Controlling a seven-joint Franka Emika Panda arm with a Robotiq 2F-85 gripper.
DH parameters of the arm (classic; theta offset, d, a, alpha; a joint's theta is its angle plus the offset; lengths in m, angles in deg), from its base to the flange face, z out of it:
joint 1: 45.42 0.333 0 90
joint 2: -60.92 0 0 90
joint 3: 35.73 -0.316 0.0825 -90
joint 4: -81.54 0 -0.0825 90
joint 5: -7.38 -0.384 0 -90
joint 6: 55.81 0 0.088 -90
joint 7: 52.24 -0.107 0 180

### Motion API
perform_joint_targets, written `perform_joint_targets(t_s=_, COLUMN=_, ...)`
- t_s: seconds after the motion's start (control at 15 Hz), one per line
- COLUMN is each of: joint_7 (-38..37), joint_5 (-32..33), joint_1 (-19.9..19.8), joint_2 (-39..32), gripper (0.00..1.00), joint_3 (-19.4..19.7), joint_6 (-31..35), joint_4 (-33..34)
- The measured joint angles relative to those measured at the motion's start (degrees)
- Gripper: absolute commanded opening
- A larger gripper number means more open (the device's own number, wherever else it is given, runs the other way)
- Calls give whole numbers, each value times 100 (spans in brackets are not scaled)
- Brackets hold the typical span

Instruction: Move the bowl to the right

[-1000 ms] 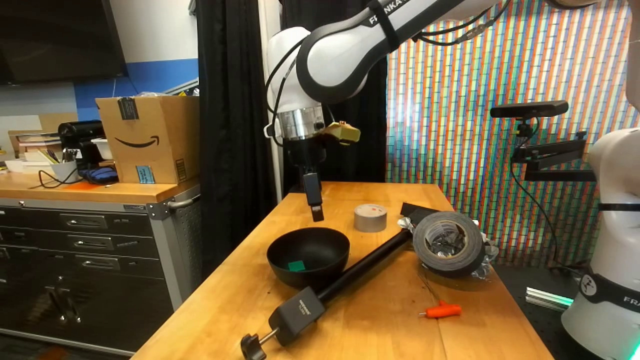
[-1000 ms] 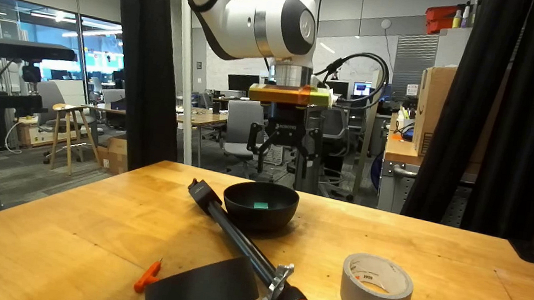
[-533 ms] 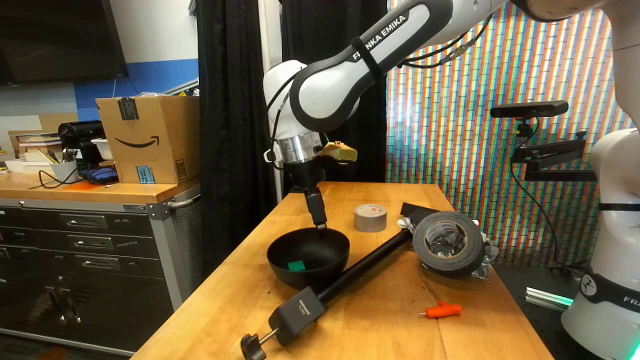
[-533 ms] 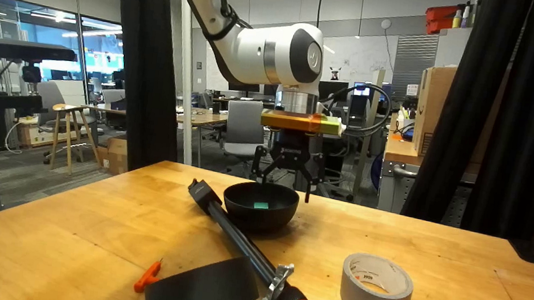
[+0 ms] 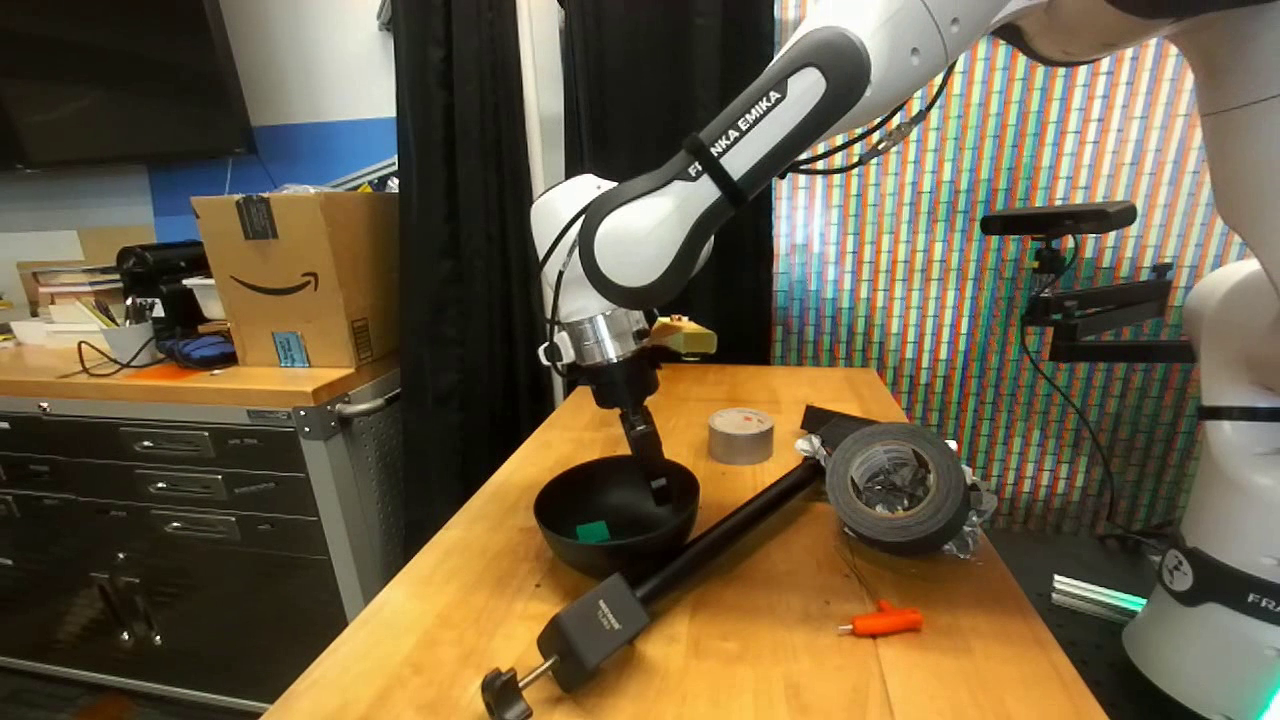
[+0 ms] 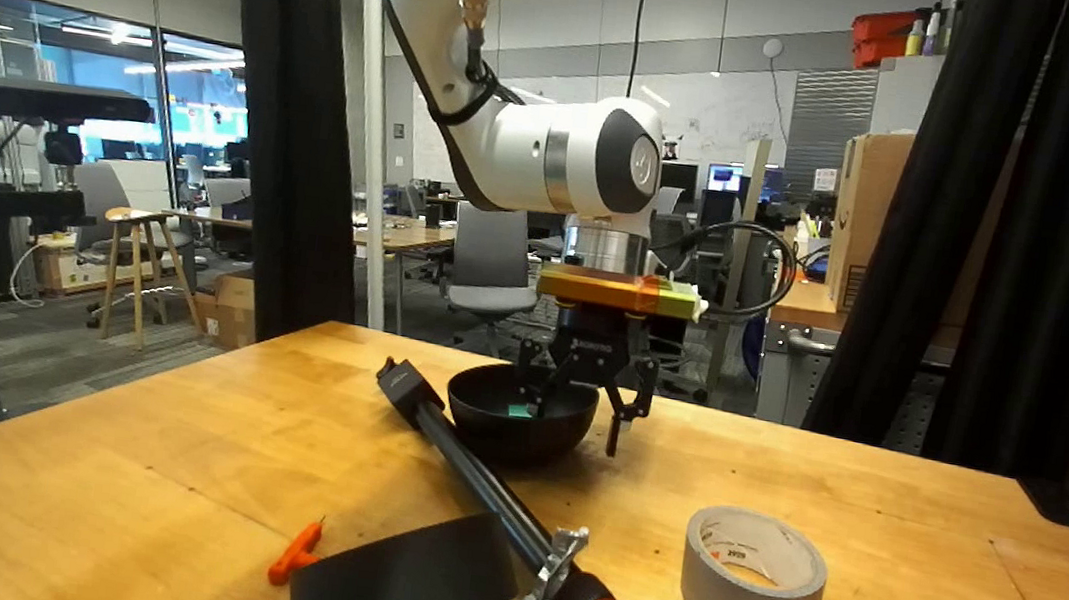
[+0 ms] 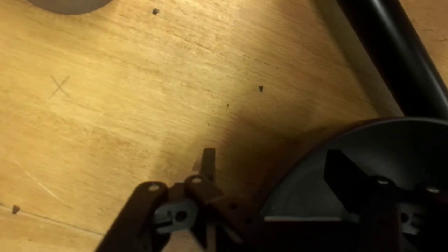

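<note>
The round black bowl [image 5: 590, 490] with a small green square patch inside stands upright on the wooden table. It also shows in an exterior view [image 6: 519, 439] and at the lower right of the wrist view [image 7: 304, 196]. My gripper [image 6: 572, 429] is open and straddles the bowl's rim on one side. One finger is down inside the bowl and the other is outside it, above the table. In the wrist view the gripper [image 7: 271, 151] has a wide gap between its fingers, with the rim between them and apart from both. The lower bowl is cut off there.
A long black bar [image 5: 725, 527] lies right beside the bowl, with a black clamp block [image 5: 595, 632] at its end. A grey tape roll [image 6: 752, 581] stands on the table. A larger tape roll [image 5: 897, 485] and an orange-handled tool [image 5: 884, 621] lie farther off.
The arm has come down and sideways, from above the bowl to its rim. One finger has gone into the bowl and the other down outside it. The bowl has not moved.
</note>
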Motion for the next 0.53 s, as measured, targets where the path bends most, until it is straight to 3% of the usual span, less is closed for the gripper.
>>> perform_joint_targets(t_s=0.4, joint_7=-6, joint_5=38, joint_1=1, joint_2=-32, gripper=7, joint_3=-5, joint_6=0, joint_4=67)
perform_joint_targets(t_s=0.53, joint_7=-18, joint_5=79, joint_1=6, joint_2=-16, gripper=4, joint_3=-6, joint_6=4, joint_4=151)
